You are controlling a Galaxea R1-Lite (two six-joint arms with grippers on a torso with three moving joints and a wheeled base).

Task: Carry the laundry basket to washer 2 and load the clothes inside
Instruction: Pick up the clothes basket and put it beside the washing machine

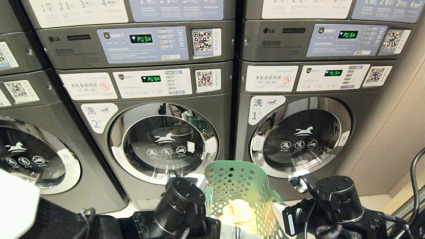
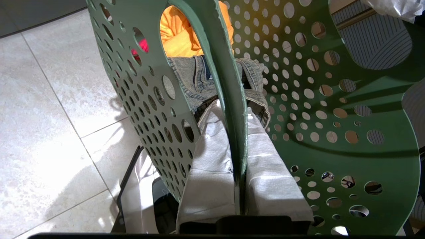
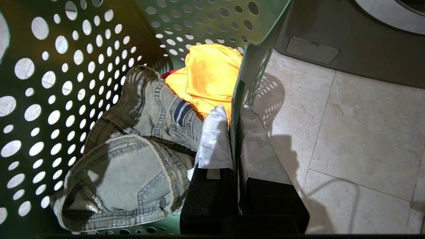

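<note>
I've got the laundry basket (image 1: 239,189) held between both arms, low in the head view, in front of the gap between washer 2 (image 1: 159,142) and the washer labelled 1 (image 1: 298,136); both doors look shut. Left end effector (image 2: 239,146) is clenched on the thin basket wall, one padded finger inside, one outside; right end effector (image 3: 234,132) is pinching the opposite wall the same way. My read on handling: the basket is thin perforated plastic, light but flexy, and the wall will bow if the two arms drift apart or squeeze inward, so they should move together. The rim edge is narrow and smooth and could slip through the pads; the cut-out loop handle (image 2: 372,36) would be the firmer hold, but the rim grip looks adequate for this load. Contents: the clothes (image 3: 142,132) sit loose on the basket floor — grey denim jeans (image 3: 132,156) nearest the right wrist, a yellow-orange cloth (image 3: 207,79) beyond and touching them, a red cloth (image 2: 142,46) mostly buried underneath. All soft, limp and light; I'd expect them to drape and snag, so pinch a bunched fold, jeans at the waistband.
</note>
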